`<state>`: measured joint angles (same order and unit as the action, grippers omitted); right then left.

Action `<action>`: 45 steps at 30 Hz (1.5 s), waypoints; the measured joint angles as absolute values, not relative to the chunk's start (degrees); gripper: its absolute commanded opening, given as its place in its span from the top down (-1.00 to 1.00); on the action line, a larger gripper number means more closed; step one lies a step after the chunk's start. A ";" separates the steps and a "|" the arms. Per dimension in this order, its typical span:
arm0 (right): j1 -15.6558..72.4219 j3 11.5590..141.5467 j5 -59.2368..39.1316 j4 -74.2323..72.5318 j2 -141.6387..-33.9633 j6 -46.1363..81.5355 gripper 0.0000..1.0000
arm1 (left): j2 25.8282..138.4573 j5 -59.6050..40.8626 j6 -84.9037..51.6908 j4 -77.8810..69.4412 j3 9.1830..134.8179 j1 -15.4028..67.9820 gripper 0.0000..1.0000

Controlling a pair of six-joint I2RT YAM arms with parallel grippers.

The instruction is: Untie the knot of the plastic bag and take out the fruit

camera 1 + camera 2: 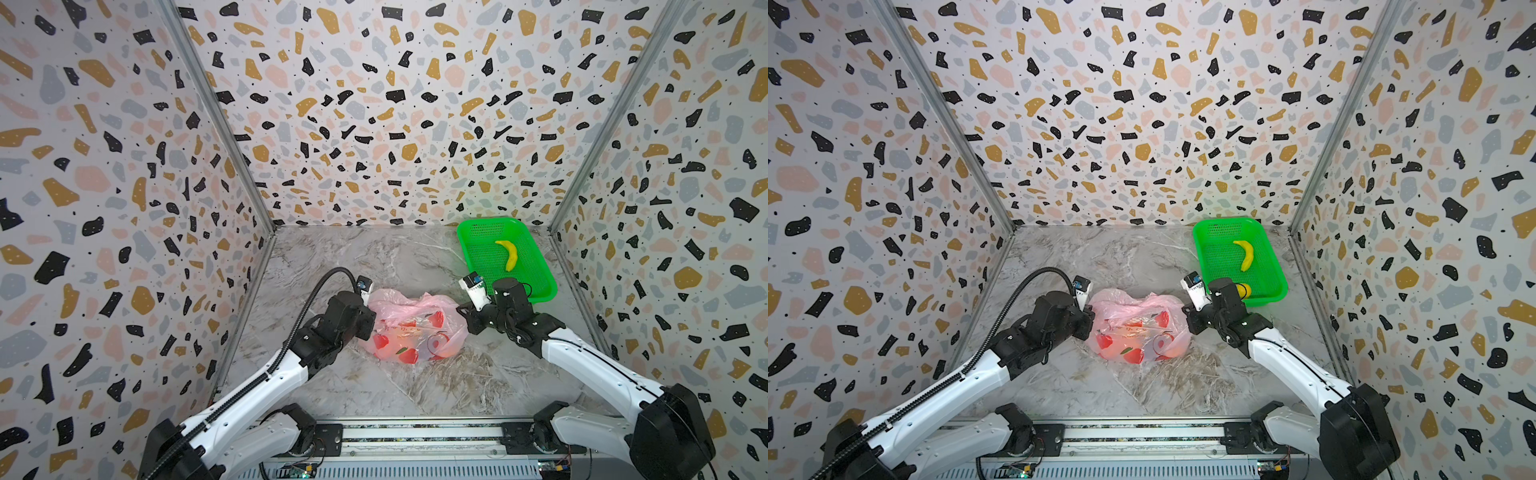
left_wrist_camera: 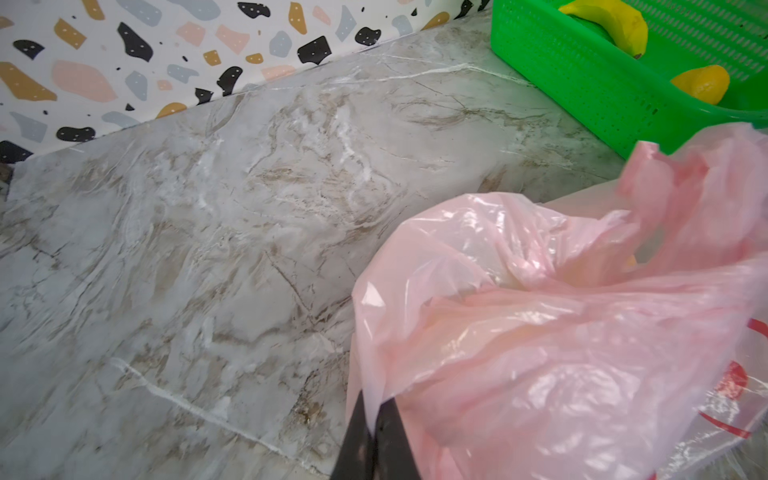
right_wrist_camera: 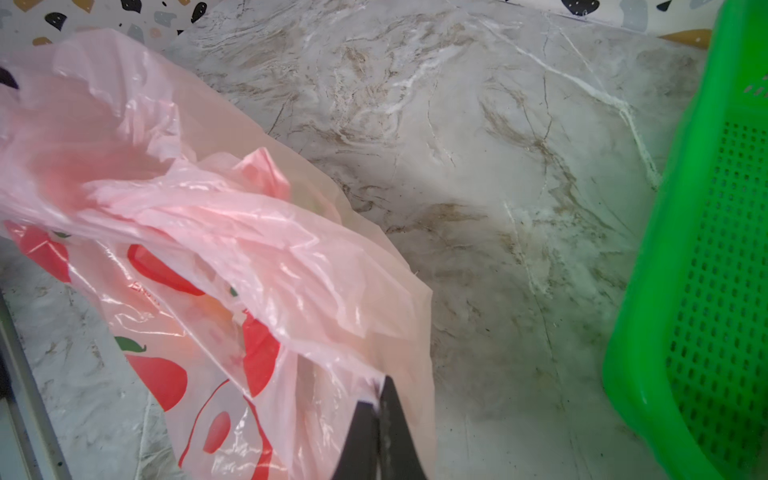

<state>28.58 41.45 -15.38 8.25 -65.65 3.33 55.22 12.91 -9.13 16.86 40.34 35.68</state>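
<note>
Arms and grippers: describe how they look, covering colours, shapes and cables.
The left arm and right arm have glossy white link shells set between bulky black joint housings. A black corrugated hose runs along the left arm only. In the wrist views, the left gripper and right gripper show matte black fingers that taper to narrow tips.

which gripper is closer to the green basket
Right. The right gripper pinches the plastic bag on its side toward the green basket; the left gripper pinches the bag's opposite side, farther away.
</note>
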 measured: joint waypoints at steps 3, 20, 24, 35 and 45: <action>28.62 41.41 -15.84 9.28 -64.62 3.33 0.08 | 54.54 12.58 -9.02 16.05 39.68 35.68 1.00; 36.14 52.18 -17.96 5.50 -76.49 -9.43 -0.18 | 53.82 9.04 -2.15 12.16 40.01 35.68 1.00; 36.12 52.18 -16.86 4.12 -80.42 -10.28 0.30 | 53.80 8.97 -2.09 11.84 40.01 35.68 1.00; 34.50 52.12 -15.40 3.46 -76.12 -9.87 1.00 | 52.64 15.68 -4.95 13.04 39.33 35.68 1.00; 29.06 50.65 -11.90 8.58 -66.94 -4.34 1.00 | 52.66 20.10 -10.22 13.67 38.70 35.64 1.00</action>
